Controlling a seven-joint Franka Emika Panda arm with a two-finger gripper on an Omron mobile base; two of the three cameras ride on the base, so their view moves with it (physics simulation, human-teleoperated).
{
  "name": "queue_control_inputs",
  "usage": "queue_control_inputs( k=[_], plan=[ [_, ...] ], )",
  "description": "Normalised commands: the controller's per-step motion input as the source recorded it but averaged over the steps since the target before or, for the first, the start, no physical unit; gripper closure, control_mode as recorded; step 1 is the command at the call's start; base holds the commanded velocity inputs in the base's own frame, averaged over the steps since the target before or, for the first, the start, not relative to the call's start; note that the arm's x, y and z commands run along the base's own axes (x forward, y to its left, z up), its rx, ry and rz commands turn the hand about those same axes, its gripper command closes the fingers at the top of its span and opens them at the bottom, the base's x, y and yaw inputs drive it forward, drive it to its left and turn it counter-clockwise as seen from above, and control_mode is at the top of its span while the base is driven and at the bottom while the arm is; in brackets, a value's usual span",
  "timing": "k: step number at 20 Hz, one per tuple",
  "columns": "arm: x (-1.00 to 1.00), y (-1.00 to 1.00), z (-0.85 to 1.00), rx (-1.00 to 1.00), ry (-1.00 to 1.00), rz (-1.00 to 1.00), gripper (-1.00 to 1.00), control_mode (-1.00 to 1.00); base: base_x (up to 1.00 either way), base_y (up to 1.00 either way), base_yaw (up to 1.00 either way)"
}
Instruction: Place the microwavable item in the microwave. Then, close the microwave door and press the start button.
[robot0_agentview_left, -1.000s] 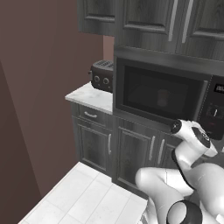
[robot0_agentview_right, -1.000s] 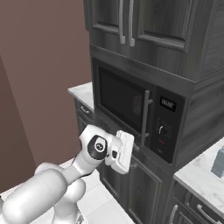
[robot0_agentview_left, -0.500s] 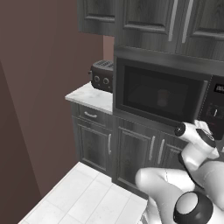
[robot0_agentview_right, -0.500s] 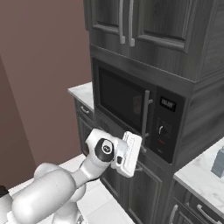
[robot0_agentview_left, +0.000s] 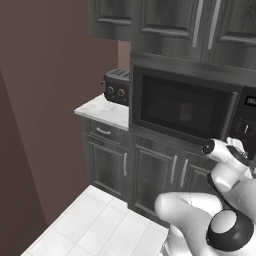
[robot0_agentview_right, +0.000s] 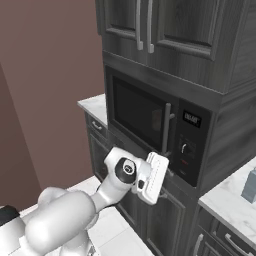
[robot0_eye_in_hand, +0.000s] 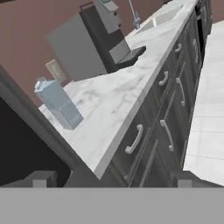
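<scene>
Big grey built-in microwave (robot0_agentview_left: 186, 107) is closed up, its wide dark-glass door (robot0_agentview_right: 140, 114) flush w/ the frame. Thru the glass a small squat pinkish cylinder (robot0_agentview_left: 186, 112) sits inside, dim. Robot's two-finger gripper (robot0_eye_in_hand: 111, 177) hangs below the black control panel (robot0_agentview_right: 187, 143); tips sit wide apart, nothing btwn them. Light blue carton (robot0_eye_in_hand: 59, 104) stands on white marble counter (robot0_eye_in_hand: 118, 94). Dark toaster (robot0_agentview_left: 117, 86) left of microwave, dark grey cabinets (robot0_agentview_left: 150, 165) below, white tile floor (robot0_agentview_left: 100, 225).

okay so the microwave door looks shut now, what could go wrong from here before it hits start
The hand view faces along the counter toward the blue carton, not the control panel, so the end effector may have to turn a long way and could miss the small buttons. It also sits near the door handle and could knock it.
</scene>
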Motion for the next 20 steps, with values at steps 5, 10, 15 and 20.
queue_control_inputs(
  k=[5,10,15,20],
  plan=[
    [0.09,-0.08,-0.1,0.0,-0.18,0.0,-1.0,-1.0,0.0,0.0,0.0],
    [0.16,0.0,-0.4,0.0,-0.11,0.0,-1.0,-1.0,0.0,0.0,0.0],
    [0.14,0.0,-0.35,0.0,-0.1,0.0,-1.0,-1.0,0.0,0.0,0.0],
    [0.31,0.02,-0.19,0.0,-0.12,0.0,-1.0,-1.0,0.0,0.0,0.0]
  ],
)
